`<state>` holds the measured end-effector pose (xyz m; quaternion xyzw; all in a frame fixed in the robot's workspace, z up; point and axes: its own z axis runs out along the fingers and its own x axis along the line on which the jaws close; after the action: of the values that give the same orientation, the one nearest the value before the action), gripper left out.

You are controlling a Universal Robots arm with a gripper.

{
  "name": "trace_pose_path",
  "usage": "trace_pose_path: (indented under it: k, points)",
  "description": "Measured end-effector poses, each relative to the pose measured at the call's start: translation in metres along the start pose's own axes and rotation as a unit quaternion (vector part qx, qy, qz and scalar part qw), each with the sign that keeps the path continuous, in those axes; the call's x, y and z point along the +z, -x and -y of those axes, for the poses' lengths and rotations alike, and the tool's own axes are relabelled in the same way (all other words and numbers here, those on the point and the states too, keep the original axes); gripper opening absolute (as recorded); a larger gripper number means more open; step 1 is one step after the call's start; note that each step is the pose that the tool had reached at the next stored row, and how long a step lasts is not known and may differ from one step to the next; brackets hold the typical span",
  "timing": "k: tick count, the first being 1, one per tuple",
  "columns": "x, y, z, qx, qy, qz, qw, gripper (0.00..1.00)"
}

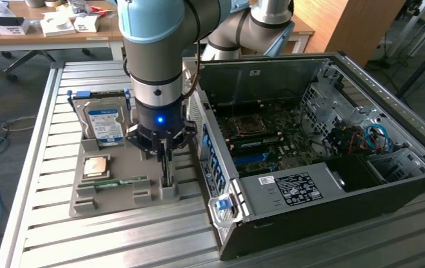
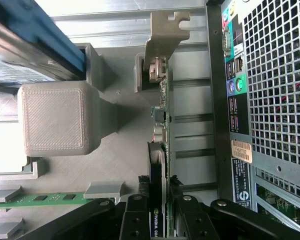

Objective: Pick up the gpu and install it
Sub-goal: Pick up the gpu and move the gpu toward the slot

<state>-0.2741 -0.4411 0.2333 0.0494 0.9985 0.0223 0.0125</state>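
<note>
- The narrow gap between the gpu (image 2: 160, 125) and the computer case (image 2: 270, 100) is being taken up by one of the jaws, both being pressed against the card.
- On the card's other side, room is being narrowed by a grey block (image 2: 55, 117) of the tray (image 1: 108, 204).
- One end of the tray is being walled off by the upright hard drive (image 1: 105, 123).
- Open passage is being left over the bare counter (image 1: 123, 240) around the tray.
- The case's open side is being left uncovered upward.
</note>
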Motion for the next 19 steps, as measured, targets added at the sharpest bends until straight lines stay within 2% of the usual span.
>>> trace_pose_path:
  k: [16,19]
  points:
    - [0.0000,0.0000,0.0000,-0.003,0.0002,-0.0001,1.0000,0.27]
    - [-0.0025,0.0001,-0.0001,-0.003,0.0001,-0.0001,1.0000,0.27]
